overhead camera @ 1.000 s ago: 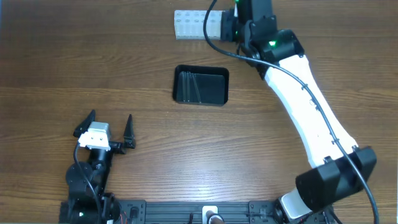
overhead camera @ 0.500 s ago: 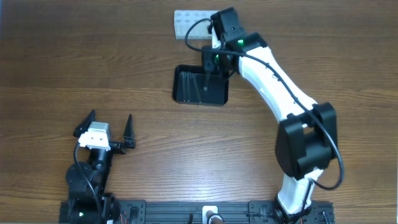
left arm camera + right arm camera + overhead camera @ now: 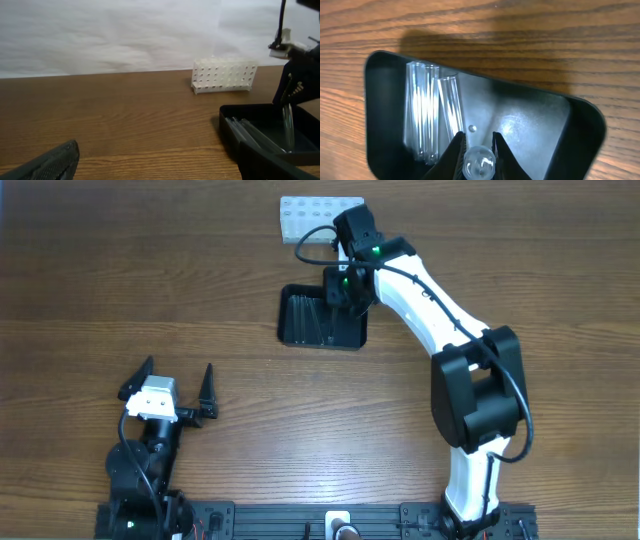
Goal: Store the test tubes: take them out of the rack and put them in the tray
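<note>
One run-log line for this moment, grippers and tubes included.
phase: placing | right gripper: shut on test tube, upright over tray | tray: other tubes lying inside | left gripper: open, away from tray

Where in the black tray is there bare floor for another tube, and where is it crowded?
Free: the black plastic tray's floor between the lying clear glass tubes and its opposite wall. Crowded: along the wall where those tubes lie side by side.

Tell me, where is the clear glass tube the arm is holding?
The clear glass test tube hangs upright in the right gripper over the black plastic tray, beside tubes lying there, near the white rack.
</note>
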Robot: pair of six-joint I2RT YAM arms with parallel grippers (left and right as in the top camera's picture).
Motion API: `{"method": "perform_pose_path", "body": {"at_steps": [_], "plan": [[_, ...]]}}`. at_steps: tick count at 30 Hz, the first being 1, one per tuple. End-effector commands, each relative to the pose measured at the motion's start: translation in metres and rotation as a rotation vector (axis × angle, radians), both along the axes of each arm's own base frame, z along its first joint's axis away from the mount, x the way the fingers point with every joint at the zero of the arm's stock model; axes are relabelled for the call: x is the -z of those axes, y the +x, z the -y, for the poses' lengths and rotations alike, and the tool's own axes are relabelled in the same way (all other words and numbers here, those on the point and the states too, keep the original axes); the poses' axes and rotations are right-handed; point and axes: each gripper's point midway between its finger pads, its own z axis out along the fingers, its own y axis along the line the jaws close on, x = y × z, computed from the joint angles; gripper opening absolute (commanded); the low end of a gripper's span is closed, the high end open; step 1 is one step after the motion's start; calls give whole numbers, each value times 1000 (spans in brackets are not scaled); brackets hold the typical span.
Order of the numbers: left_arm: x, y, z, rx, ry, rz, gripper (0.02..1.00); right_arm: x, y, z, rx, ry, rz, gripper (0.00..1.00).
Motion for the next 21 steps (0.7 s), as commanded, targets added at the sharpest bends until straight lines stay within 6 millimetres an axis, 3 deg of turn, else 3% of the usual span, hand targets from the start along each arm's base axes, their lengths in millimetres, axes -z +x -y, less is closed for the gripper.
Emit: {"method": "perform_pose_path", "body": {"at_steps": [1, 6, 15, 18, 21], "plan": [[1, 0, 1, 8, 10, 0, 1000, 26, -3, -1, 20, -14, -54, 56], [1, 0, 1, 8, 10, 0, 1000, 31, -3, 0, 20, -18, -62, 128], [1, 0, 1, 8, 10, 0, 1000, 29, 1, -2, 20, -10, -44, 362], [1, 0, 1, 8, 10, 0, 998, 23, 3, -3, 19, -2, -27, 384], [1, 0, 1, 8, 10, 0, 1000, 3, 8, -1, 6, 8, 23, 400]]}}
